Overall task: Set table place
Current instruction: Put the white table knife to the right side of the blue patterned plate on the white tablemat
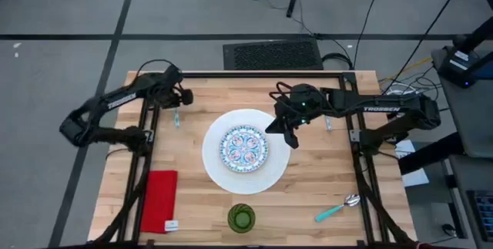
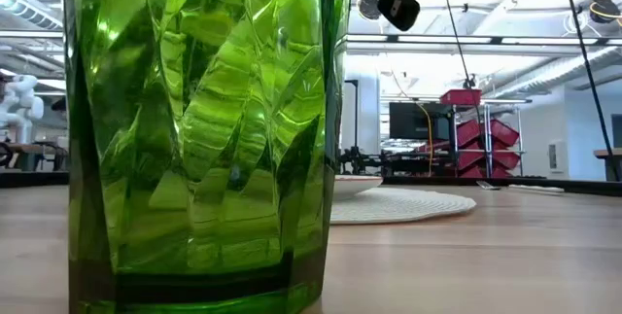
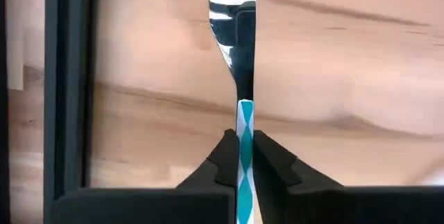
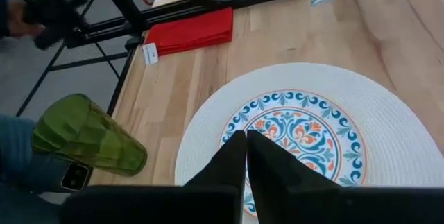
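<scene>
Your left hand (image 1: 176,104) at counter's (image 1: 323,180) far-left corner, clamped on teal-white utensil handle (image 3: 245,148); napkin (image 1: 159,200) near-left; cup (image 1: 241,218) at near edge; small plate (image 1: 243,148) on white placemat (image 1: 219,168), centre; your right hand (image 1: 286,129) above placemat's far-right rim, fingers together, empty; spoon (image 1: 337,208) near-right.

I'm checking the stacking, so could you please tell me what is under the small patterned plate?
The small patterned plate sits centred on the large white placemat, whose rim shows all around. The white placemat's middle is covered.
</scene>
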`<act>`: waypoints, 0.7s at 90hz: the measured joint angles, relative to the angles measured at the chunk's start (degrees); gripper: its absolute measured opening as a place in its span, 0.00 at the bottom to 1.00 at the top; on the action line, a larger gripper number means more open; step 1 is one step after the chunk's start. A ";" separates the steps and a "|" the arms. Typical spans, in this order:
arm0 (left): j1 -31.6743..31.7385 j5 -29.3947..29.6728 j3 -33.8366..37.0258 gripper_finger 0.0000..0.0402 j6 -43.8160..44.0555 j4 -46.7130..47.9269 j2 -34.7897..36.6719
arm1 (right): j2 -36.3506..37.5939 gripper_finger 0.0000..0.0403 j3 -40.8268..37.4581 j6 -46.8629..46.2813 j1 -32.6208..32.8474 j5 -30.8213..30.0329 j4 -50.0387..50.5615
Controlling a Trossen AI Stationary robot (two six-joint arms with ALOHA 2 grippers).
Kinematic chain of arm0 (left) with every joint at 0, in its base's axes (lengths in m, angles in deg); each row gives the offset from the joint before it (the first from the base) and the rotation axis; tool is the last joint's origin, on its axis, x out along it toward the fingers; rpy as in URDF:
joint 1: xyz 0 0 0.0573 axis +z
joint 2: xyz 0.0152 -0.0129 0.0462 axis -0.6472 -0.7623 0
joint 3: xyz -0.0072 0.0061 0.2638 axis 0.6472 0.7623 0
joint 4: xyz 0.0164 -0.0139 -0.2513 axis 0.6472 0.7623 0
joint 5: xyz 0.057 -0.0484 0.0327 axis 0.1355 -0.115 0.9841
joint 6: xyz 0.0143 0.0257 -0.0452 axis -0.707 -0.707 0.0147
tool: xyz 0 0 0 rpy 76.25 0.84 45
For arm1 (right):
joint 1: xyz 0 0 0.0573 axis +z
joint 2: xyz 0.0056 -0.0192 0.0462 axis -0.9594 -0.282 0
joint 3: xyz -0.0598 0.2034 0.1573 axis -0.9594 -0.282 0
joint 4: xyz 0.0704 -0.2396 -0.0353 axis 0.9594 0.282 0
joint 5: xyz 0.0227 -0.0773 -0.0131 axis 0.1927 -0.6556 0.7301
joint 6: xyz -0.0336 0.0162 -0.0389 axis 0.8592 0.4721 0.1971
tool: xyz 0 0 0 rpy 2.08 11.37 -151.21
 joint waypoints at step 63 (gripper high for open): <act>-37.47 5.09 -13.54 0.00 22.23 -5.16 -0.49 | -0.02 0.00 0.02 -6.83 1.24 -9.66 -3.74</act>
